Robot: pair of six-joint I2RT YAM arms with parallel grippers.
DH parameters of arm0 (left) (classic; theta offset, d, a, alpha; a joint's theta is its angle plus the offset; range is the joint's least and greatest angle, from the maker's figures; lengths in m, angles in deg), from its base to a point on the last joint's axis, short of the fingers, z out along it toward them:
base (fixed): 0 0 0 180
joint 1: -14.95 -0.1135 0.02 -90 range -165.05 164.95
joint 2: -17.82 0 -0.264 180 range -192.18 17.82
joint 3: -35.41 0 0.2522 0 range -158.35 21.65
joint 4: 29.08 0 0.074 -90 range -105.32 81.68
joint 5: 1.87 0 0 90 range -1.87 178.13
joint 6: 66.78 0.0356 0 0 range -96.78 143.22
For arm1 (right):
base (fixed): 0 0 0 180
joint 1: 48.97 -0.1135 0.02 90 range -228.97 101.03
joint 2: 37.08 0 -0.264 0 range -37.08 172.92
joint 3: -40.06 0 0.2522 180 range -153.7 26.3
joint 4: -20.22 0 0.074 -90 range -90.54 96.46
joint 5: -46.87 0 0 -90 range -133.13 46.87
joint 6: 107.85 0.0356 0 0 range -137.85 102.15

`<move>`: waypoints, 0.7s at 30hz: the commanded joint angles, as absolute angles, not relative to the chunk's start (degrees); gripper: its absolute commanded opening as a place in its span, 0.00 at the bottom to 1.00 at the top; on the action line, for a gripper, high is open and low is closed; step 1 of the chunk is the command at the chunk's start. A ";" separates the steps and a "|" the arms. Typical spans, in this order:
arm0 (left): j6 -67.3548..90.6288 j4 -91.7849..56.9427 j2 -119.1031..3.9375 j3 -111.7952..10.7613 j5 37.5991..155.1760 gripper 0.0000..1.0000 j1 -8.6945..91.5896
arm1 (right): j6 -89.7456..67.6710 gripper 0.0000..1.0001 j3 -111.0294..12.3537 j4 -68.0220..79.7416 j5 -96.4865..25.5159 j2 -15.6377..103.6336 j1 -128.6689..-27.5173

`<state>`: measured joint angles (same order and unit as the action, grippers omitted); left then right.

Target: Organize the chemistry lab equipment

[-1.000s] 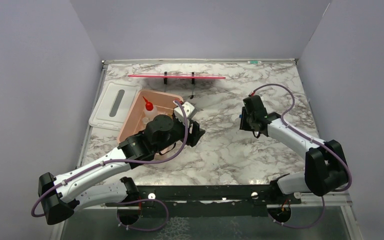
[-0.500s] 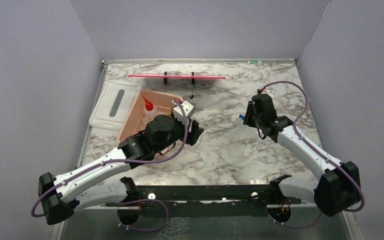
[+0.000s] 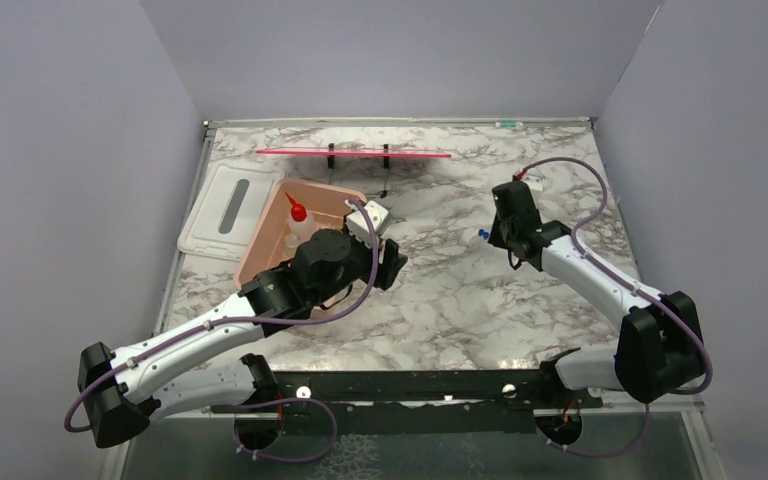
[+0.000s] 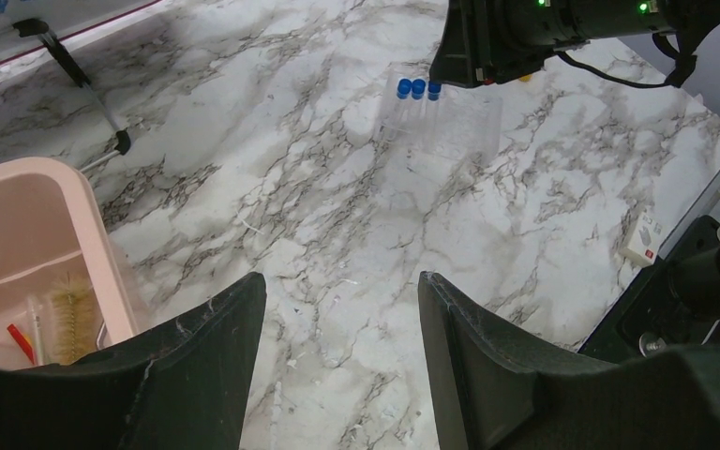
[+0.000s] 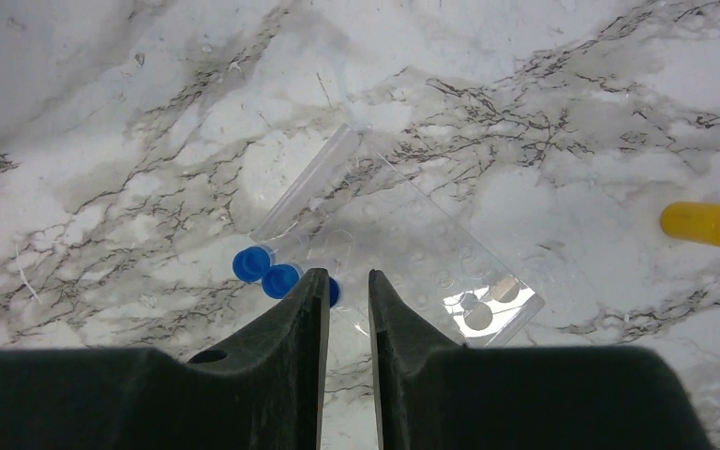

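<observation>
- Directly beneath the right pincer (image 5: 347,278), blue-capped tubes (image 5: 281,279) stand in a clear rack; the jaws are nearly together, grip unclear.
- Likely step: one tube just set in the rack; next, move the gripper away from it.

High rear overview, wrist views share tubes (image 5: 281,278)

3 blue-capped tubes (image 5: 281,279), upright, side by side
</observation>
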<state>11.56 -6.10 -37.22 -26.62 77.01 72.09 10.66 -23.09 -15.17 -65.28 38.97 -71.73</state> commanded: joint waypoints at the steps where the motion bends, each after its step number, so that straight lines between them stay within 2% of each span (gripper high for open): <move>1: 11.01 -6.02 -37.29 -28.36 75.48 0.64 72.43 | 11.24 0.25 -24.80 -14.54 -65.71 40.09 -71.62; 11: 11.06 -6.09 -37.08 -27.96 75.14 0.64 72.44 | 12.24 0.25 -21.94 -18.19 -60.88 36.25 -71.64; 21: 11.06 -6.27 -36.93 -27.83 75.36 0.64 72.44 | 12.86 0.25 -20.11 -18.88 -61.06 33.78 -71.64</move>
